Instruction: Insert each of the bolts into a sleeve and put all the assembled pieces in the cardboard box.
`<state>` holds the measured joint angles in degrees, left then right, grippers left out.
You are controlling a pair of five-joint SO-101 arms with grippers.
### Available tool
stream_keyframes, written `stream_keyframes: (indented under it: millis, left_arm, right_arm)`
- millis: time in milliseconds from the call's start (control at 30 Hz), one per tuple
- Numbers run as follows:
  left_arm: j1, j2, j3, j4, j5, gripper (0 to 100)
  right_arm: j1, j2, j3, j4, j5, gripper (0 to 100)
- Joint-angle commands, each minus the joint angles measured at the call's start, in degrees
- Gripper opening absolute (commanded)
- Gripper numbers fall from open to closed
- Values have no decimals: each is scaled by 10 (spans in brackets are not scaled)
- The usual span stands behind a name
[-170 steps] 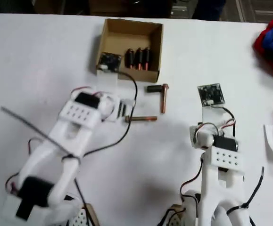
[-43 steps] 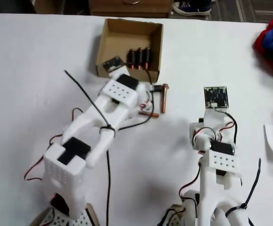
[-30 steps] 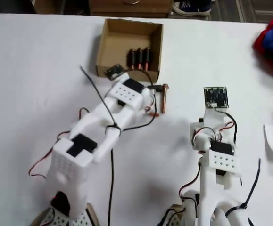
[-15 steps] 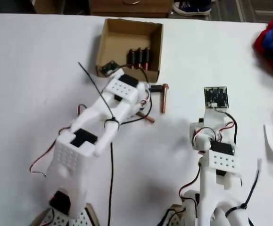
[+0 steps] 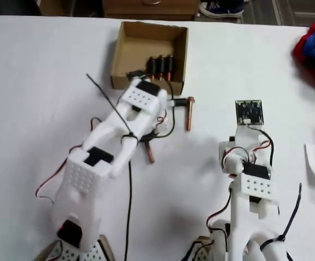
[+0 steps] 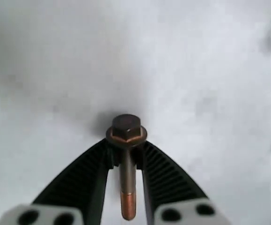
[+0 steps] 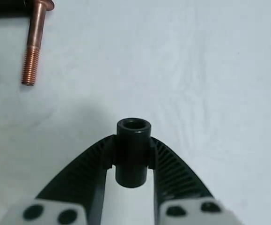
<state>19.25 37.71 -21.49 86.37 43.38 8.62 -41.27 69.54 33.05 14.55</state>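
The left pincer [image 6: 127, 152] is clamped on a copper bolt [image 6: 126, 133], holding the shank just under the hex head. The head juts past the fingertips and the threaded end points back toward the wrist. That grip likely steadies the bolt for lifting, but the threads would need turning outward before they could enter anything. The right pincer [image 7: 132, 143] grips a black sleeve [image 7: 133, 154] around its body, with the open bore facing away beyond the tips, seemingly offered as a socket. Ahead of the right pincer and well apart, a second bolt [image 7: 34, 44] lies on the table [image 7: 196, 70]. Its head touches a dark piece [image 5: 178, 102] that may be another sleeve, though it is too indistinct to be sure. Beyond the left pincer sits the cardboard box [image 5: 125, 46], with three assembled pieces [image 5: 160, 66] already inside, so two pairs look left to join.
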Motion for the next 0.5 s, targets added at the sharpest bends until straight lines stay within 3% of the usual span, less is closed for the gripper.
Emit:
stream_keyframes:
  millis: [0, 133, 467]
  left_arm:
    - [-22, -6, -58, 65, -127, 26]
    - [-49, -5, -57, 23, -306, 27]
    - [-66, 98, -63, 31, -369, 28]
  right_arm:
    - [4, -23, -4, -9, -4, 23]
    - [4, -23, -4, -9, -4, 23]
    - [4, -24, -4, -9, -4, 23]
